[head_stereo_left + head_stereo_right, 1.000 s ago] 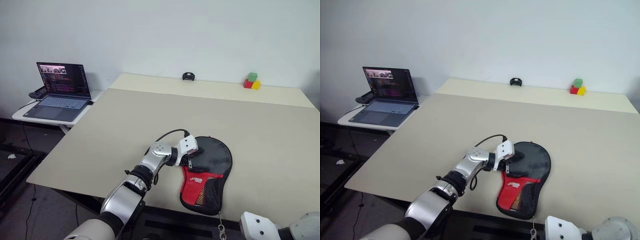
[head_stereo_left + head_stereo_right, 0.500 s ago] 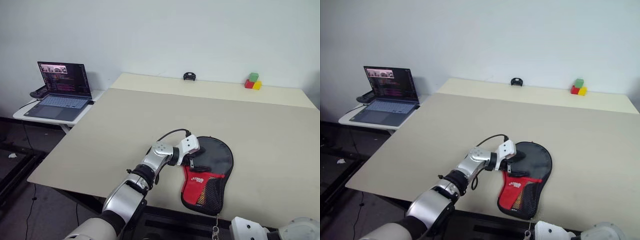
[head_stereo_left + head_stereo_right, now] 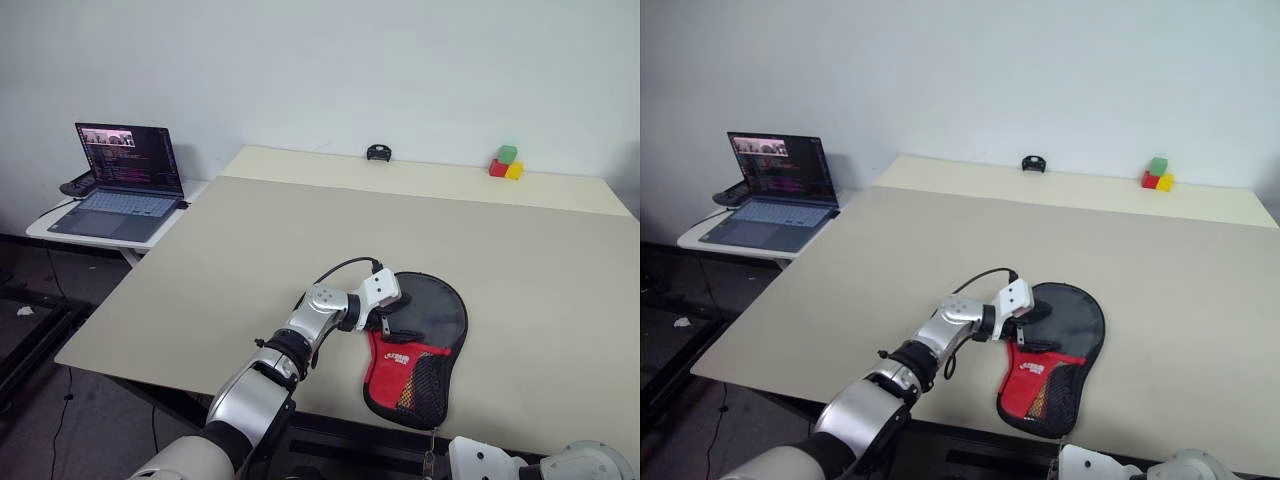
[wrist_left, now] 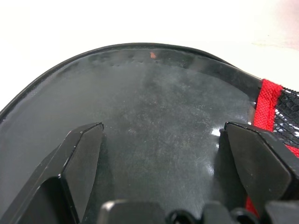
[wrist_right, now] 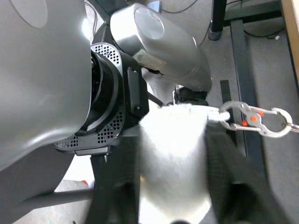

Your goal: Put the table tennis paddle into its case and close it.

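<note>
The black case with its red panel and mesh pocket lies flat near the table's front edge, its rim closed all round. The table tennis paddle is hidden. My left gripper rests open on the case's round black part, a finger on each side of bare fabric. Its jaws hold nothing. A thin chain hangs from the case's narrow end over the table edge. Below that edge, in the right wrist view, a whitish ball holder sits between my right gripper's fingers, beside a metal clip.
The beige table stretches wide around the case. A laptop stands on a small side table at the left. Coloured blocks and a small black object sit at the far edge.
My right wrist has slid a little to the left along the bottom edge, below the table front. The left arm and the case have stayed put.
</note>
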{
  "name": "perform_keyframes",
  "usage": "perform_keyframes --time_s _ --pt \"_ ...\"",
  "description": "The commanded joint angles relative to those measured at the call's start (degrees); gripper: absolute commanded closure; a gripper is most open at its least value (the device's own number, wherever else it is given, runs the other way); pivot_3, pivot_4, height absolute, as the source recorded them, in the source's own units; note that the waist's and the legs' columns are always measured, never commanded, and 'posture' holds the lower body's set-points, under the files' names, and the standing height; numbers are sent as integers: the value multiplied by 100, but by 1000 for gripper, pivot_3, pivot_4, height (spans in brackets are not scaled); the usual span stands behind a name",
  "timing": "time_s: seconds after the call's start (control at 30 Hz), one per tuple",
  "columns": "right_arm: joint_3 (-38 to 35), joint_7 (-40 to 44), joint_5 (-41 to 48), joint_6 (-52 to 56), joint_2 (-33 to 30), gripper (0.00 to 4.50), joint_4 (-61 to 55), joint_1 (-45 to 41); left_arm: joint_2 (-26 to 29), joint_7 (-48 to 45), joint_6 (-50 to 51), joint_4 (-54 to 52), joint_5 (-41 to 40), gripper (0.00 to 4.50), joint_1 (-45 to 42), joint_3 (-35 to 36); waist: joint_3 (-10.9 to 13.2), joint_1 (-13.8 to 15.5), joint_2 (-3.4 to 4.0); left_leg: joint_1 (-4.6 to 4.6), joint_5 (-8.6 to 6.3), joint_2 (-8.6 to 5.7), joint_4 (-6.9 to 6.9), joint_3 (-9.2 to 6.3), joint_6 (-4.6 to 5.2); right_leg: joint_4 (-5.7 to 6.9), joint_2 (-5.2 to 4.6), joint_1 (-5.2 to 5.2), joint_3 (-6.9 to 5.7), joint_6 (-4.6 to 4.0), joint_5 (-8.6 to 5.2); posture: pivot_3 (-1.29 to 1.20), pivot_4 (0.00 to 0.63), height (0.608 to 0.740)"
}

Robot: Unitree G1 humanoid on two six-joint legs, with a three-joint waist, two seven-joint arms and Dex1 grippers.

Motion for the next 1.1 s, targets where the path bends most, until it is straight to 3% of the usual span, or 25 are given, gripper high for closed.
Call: perform_keyframes --time_s 0.03,0.27,0.4,0.63,0.7,0.77,0.83,0.93,1.07,1.1 --pt "-592 226 435 75 -201 2286 -278 224 -16 393 135 474 509 0 217 -207 0 0 0 0 0 0 0 0 0 0 0 0 0 1 0 0 150 740" --pt "-2746 556 1844 298 -444 2286 -278 363 -38 441 96 494 494 0 198 -182 6 -3 0 0 -6 0 4 2 -11 -1 -1 2 1 10 6 0 150 740" --pt "-3956 673 3410 773 -378 2286 201 -401 -41 422 83 457 467 0 232 -157 10 -6 1 -2 2 0 3 3 2 -8 -3 3 0 11 8 0 150 740" --pt "-4161 651 4308 1213 -542 2286 809 -1375 24 401 74 333 453 0 314 -102 17 -2 5 -18 0 0 -2 9 20 -42 -17 2 -3 -16 16 0 150 740" --pt "-4077 643 4311 1257 -545 2286 783 -1473 30 414 84 308 451 0 320 -86 16 -3 7 -33 0 1 -3 7 29 -62 -19 -1 -8 -70 32 0 150 740" --pt "-3820 562 4182 1210 -476 2286 871 -1699 37 420 91 286 441 0 316 -65 17 -10 5 -41 0 0 -1 13 39 -68 -25 -5 -8 -71 37 0 150 740" --pt "-3224 300 3647 1061 -196 2286 1280 -2224 55 399 98 213 402 0 311 -23 21 -29 3 -40 1 0 0 17 42 -69 -27 -6 -7 -73 40 0 150 740" --pt "-2212 76 1840 183 254 2286 2213 -2835 164 259 114 -128 247 0 378 97 41 -56 2 -41 3 2 -1 25 45 -69 -33 -7 -6 -66 36 0 150 740" --pt "-1822 -5 818 -651 1050 2286 3139 -3350 403 50 312 -900 41 0 613 242 57 -137 34 -93 11 3 -1 45 54 -66 -41 -62 -4 -81 52 0 150 740" --pt "-1824 8 665 -824 1213 2286 3294 -3391 469 21 415 -1151 -18 0 687 278 58 -143 33 -115 14 3 -3 55 56 -53 -39 -96 0 -44 78 0 150 740"
